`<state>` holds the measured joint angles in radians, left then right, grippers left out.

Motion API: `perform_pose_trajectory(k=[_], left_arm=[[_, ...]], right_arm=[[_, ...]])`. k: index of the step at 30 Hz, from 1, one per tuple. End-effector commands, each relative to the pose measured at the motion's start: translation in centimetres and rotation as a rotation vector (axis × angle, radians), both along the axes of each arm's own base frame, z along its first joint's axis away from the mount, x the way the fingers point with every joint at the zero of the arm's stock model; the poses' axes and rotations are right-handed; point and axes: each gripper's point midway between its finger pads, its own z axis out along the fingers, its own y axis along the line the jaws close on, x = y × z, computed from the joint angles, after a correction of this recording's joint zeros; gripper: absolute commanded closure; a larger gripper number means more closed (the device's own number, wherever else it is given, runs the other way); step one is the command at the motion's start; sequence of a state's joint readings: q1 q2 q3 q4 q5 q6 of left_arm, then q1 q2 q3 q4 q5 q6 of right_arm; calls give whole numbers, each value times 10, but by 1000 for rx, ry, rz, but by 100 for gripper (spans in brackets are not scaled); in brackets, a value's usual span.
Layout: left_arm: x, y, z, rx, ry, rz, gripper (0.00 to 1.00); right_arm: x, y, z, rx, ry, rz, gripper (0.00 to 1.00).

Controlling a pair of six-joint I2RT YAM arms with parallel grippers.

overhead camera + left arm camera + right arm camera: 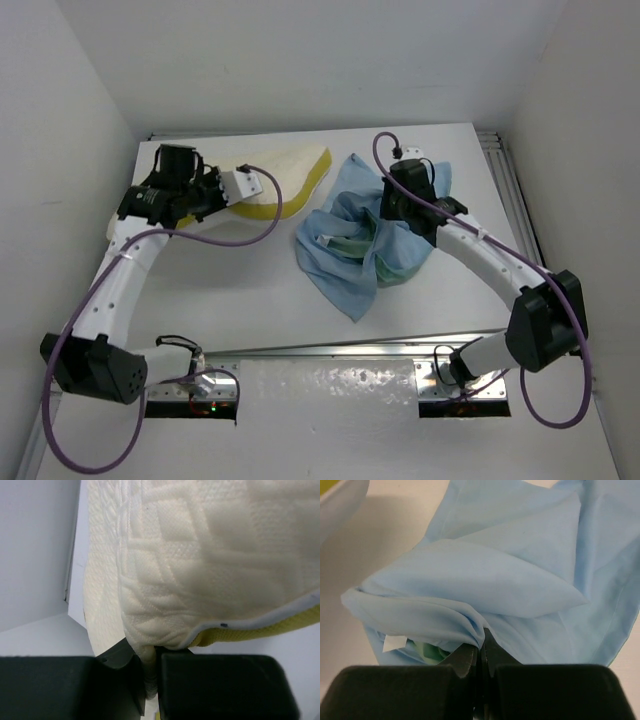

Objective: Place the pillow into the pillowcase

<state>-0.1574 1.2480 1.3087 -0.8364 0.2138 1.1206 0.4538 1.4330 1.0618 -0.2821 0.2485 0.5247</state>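
The cream pillow (285, 180) with a yellow edge seam is held up over the back left of the table, and its textured face (210, 555) fills the left wrist view. My left gripper (212, 195) is shut on the pillow's near long edge, a fold of its cover pinched between the black fingers (210, 685). The pillowcase (365, 240) is a crumpled light-blue heap with sea-green showing inside, right of centre. My right gripper (385, 215) is shut on a lifted fold of the blue cloth (470, 590), so the mouth gapes with green lining (432, 652) beneath.
White walls close in the table on the left, back and right. An aluminium rail (350, 348) runs along the near edge by the arm bases. A white label (395, 642) hangs from the pillowcase hem. Purple cables loop over both arms.
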Motion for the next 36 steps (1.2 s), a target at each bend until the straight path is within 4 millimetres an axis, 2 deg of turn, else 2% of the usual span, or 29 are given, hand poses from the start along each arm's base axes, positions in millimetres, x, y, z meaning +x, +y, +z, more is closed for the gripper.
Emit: perform_pose_trajectory(k=[1,4,5,6,8,11,15,18,21,22,24,25,26,27,29,31,35,36], left_arm=[[-43,-17,23,-55,-27,-115,100],[-91,-23,14,-30,28,-241,100],[-103,-30,14,-45,40,-301,100],[-113,-32,13,-47,52,-336,100],[-136,-37,13,-57,61,-408,100],[-149,-41,11,-75,62,-452,100],[-155,-52,10,-125,73,-496,100],[-150,-56,18,-138,49,-519,100],[-135,-62,17,-177,23,-487,100],[-119,-65,17,-224,3,-428,100],[-101,-67,18,-231,-34,-369,100],[-84,-69,21,-250,-76,-320,100],[-73,-62,18,-205,-100,-263,100],[-69,-68,17,-194,-110,-270,100],[-66,-76,6,-173,-94,-288,100],[-59,-85,-7,-199,-74,-254,100],[-42,-101,-34,-134,-84,-183,100],[-41,-108,-35,-136,-86,-201,100]], right_arm=[[27,-4,22,-9,-71,-76,100],[43,1,27,-32,-62,-77,100],[47,3,28,-34,-56,-78,100],[53,7,38,-27,-63,-77,100],[59,14,35,-17,-45,-63,100],[61,23,38,15,-47,-53,100],[55,26,32,-3,-32,-50,100],[50,26,26,-15,-13,-47,100],[43,31,20,-10,-2,-26,100],[39,35,18,-11,-2,-6,100],[27,45,15,-23,-17,48,100],[22,51,14,-25,-20,70,100],[19,52,13,-24,-17,79,100],[15,51,8,-22,-7,83,100],[8,51,9,-12,-4,97,100],[2,55,14,-8,-13,118,100],[-16,62,23,-33,-14,196,100],[-18,61,21,-39,-5,197,100]])
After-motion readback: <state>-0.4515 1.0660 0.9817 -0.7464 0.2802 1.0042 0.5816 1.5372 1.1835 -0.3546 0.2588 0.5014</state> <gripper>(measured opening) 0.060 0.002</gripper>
